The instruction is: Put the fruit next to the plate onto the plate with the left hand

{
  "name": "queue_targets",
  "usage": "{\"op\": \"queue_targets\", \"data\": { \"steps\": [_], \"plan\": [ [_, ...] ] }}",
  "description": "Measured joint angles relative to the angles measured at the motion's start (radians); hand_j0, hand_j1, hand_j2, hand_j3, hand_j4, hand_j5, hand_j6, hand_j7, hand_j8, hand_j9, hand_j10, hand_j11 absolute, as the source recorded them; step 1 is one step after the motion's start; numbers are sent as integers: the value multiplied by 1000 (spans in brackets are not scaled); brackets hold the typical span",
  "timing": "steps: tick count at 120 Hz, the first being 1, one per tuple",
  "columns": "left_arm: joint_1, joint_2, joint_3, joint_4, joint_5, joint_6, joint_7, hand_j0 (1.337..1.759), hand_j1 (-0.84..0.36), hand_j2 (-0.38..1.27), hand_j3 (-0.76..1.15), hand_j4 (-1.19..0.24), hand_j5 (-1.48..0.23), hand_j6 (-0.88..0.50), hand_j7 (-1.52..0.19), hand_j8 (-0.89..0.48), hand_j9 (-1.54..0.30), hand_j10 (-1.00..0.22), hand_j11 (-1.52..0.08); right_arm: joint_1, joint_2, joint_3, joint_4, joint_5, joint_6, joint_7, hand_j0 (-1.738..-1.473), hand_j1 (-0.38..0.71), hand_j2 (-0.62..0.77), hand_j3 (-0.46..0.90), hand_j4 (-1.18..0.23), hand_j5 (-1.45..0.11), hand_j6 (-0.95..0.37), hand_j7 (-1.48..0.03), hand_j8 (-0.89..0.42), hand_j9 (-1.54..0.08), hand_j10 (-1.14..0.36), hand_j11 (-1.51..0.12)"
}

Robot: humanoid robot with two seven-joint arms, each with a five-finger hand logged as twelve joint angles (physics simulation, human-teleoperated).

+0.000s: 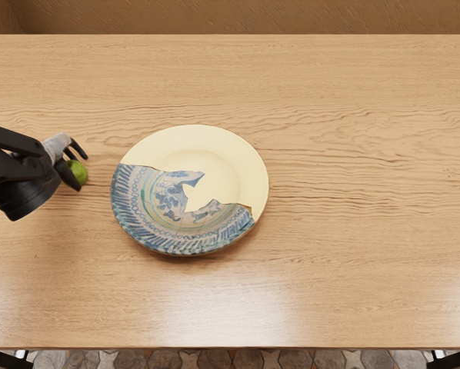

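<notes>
Along the near edge, the bench (307,307) is showing pale wood grain, with a strip of patterned floor (215,360) peeking out below it. Further in, near the middle, the plate (215,154) is lying flat, its near part blue-patterned and its far part plain cream. Level with it, the left hand (65,160) is reaching in from the picture's left edge on a dark arm (15,181). Its fingers (71,177) are curling around the fruit (79,171), a small green ball, pinching it between one finger in front and others behind. The fruit is sitting near the plate's left rim, apart from it and not on it; whether it is touching the bench is unclear. Beyond, the bench is running back to a brown wall (230,15).
</notes>
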Motion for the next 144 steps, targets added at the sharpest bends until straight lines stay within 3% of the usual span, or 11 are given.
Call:
{"op": "queue_targets", "data": {
  "steps": [22,73,105,144],
  "plan": [
    [8,-4,-4,2,2,3,0,1657,-268,137,0,-579,-676,-532,-709,-511,-716,-556,-715,0,0,0,0,0,0,0,-1658,-349,0,0,0,0,0,0,0,0,0,0],
    [-10,-9,-15,1,0,-2,0,1656,-264,121,0,-595,-777,-495,-778,-479,-781,-592,-780,0,0,0,0,0,0,0,-1658,-349,0,0,0,0,0,0,0,0,0,0],
    [-129,-30,-32,-13,-4,-14,0,1656,-270,144,0,-596,-787,-495,-786,-477,-785,-597,-784,0,0,0,0,0,0,0,-1658,-349,0,0,0,0,0,0,0,0,0,0],
    [-214,-185,-96,-34,-23,-20,2,1656,-237,85,0,-589,-797,-549,-782,-518,-782,-597,-781,0,0,0,0,0,0,0,-1658,-349,0,0,0,0,0,0,0,0,0,0]
  ]
}}
